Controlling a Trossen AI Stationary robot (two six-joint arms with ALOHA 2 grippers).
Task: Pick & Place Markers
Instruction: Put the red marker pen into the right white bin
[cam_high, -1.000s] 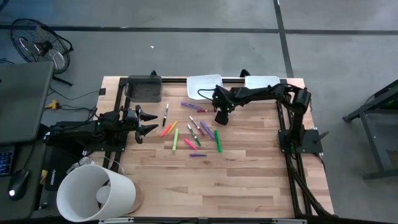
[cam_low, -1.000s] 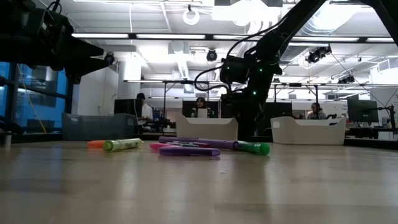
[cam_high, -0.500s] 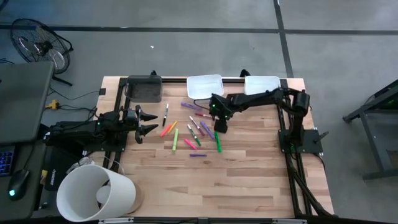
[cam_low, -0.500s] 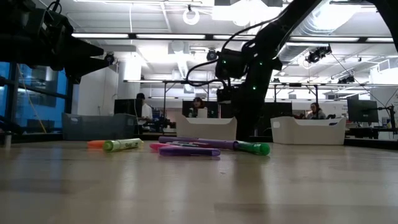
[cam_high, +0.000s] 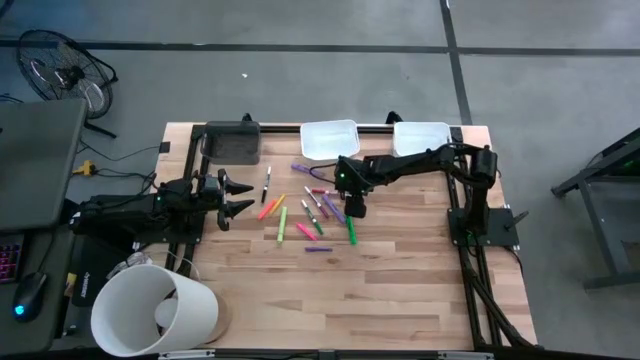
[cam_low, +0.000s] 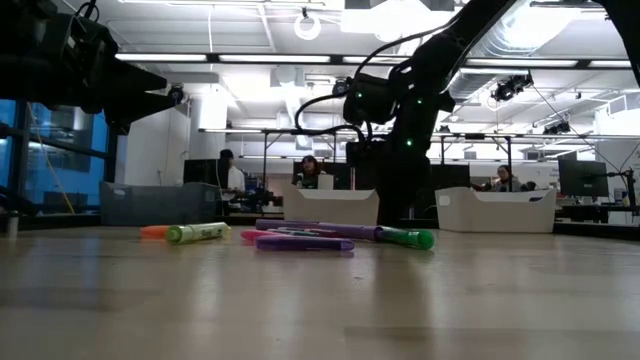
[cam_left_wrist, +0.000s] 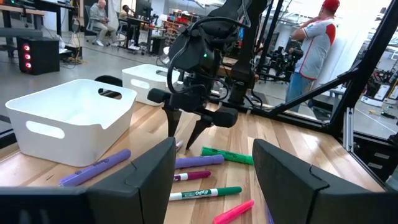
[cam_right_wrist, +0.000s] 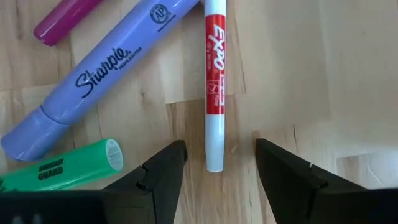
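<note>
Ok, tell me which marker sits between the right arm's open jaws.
The red-and-white Expo marker; the purple Sharpie and green marker lie off to one side.

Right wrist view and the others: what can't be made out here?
- Red marker: far end cut off by the right wrist picture's edge.
- Purple marker: cap end cut off there too.
- White tray: contents hidden by its wall in low view.
- Left gripper: open, idle at the table's left.

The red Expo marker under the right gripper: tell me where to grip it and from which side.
Grip the red Expo marker across its thin barrel, coming straight down. It lies flat on the table, and the right gripper already hangs open astride its white end. The purple Sharpie lies close on one side, so stay near that white end.
</note>
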